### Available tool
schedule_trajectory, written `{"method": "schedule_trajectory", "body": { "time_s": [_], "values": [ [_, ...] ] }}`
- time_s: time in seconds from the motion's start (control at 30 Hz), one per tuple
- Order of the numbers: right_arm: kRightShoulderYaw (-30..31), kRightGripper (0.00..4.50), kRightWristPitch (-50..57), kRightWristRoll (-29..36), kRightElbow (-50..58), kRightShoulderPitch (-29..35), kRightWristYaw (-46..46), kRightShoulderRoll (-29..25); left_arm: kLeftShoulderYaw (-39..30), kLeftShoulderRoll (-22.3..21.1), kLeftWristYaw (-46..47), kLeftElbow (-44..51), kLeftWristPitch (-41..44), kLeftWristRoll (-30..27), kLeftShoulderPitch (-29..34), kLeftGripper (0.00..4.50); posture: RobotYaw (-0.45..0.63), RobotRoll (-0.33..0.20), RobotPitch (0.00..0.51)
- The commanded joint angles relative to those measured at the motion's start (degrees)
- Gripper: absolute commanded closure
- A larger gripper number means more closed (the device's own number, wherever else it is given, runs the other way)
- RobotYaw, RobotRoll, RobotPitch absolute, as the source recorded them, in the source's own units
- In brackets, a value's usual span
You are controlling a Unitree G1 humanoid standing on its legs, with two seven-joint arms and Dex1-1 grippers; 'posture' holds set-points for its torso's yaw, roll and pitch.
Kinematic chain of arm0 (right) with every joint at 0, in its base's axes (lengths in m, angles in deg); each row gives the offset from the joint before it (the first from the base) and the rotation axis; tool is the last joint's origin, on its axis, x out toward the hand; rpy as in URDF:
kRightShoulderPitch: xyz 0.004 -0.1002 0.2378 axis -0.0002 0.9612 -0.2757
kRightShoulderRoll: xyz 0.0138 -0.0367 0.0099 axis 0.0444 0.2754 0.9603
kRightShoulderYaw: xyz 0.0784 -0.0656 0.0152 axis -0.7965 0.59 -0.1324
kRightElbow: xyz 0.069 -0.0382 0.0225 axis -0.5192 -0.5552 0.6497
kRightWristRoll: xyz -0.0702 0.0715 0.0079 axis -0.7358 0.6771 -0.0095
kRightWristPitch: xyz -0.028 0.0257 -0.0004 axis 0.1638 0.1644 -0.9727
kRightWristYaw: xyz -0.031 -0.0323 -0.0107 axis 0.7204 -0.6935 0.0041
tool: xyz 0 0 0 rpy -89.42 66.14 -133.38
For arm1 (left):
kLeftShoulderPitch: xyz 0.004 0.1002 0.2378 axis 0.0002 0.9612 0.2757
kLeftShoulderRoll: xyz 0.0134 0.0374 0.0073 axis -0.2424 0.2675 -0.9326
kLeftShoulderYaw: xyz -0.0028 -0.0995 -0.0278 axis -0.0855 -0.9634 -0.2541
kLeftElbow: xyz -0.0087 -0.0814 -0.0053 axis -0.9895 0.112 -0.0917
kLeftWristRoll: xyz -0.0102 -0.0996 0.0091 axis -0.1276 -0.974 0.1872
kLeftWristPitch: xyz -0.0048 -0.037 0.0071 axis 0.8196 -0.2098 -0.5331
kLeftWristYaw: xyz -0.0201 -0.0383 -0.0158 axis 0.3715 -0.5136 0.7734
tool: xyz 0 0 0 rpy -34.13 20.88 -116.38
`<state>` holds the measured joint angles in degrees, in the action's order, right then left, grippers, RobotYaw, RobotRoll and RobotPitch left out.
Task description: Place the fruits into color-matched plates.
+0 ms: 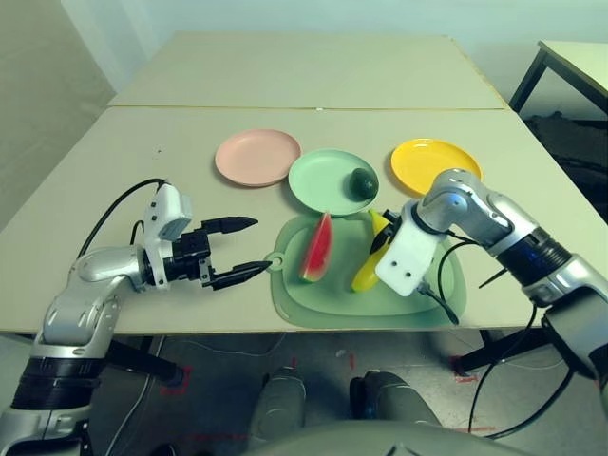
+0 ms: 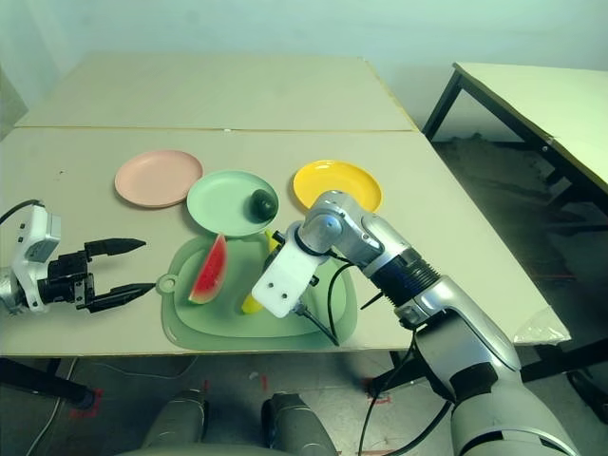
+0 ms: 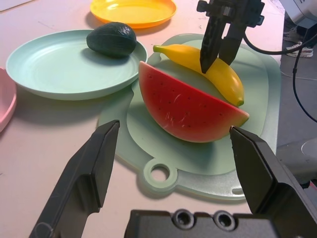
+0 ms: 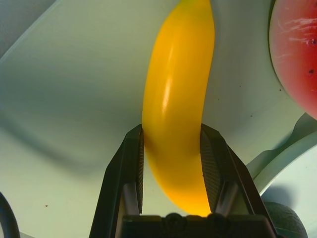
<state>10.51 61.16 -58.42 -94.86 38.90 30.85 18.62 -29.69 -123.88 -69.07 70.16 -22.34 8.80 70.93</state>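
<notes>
Silver jointed forearms, white wrist housings, black cables, black fingers (image 3: 89, 173).

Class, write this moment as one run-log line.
right gripper: shut on banana, on mat | left gripper: open | avocado: in green plate

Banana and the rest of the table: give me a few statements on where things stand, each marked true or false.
1. The right gripper is shut on the banana. True.
2. The avocado sits on the yellow plate. False: it is on the mint green plate.
3. The watermelon wedge lies on the cutting mat. True.
4. The left gripper holds the watermelon wedge. False: it is open and holds nothing.
5. The pink plate has a fruit on it. False: it holds no fruit.
</notes>
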Motion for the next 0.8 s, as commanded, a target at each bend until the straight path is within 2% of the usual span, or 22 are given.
{"method": "schedule_trajectory", "body": {
  "time_s": [0.03, 0.33, 0.47, 0.63, 0.8],
  "values": [
    [-1.0, 2.88, 0.7, 0.5, -1.0, -1.5, 0.0, -0.7, 0.5, 0.4, 0.2, 0.1, -0.3, 0.4, -0.4, 0.00, 0.10, 0.000, 0.090],
    [-2.6, 2.88, -2.2, -1.9, -16.4, -14.9, -2.6, -2.0, -1.0, 3.9, 4.7, -1.8, -2.7, 0.5, -3.5, 0.00, 0.09, 0.000, 0.088],
    [-0.8, 2.88, -6.7, -7.6, -30.4, -20.8, -8.4, -1.8, -0.3, 3.8, 5.0, -2.6, -3.5, 1.2, -3.8, 0.00, 0.09, 0.000, 0.088],
    [2.7, 2.88, -8.4, -17.2, -48.3, -24.8, -23.8, 1.0, 0.1, 4.0, 5.7, -2.4, -3.4, 1.3, -3.8, 0.00, 0.10, 0.000, 0.092],
    [5.6, 2.88, -5.6, -23.5, -58.4, -26.6, -37.3, 2.9, 0.3, 4.2, 6.5, -1.7, -3.3, 1.5, -3.3, 0.00, 0.11, 0.000, 0.098]
  ]
}}
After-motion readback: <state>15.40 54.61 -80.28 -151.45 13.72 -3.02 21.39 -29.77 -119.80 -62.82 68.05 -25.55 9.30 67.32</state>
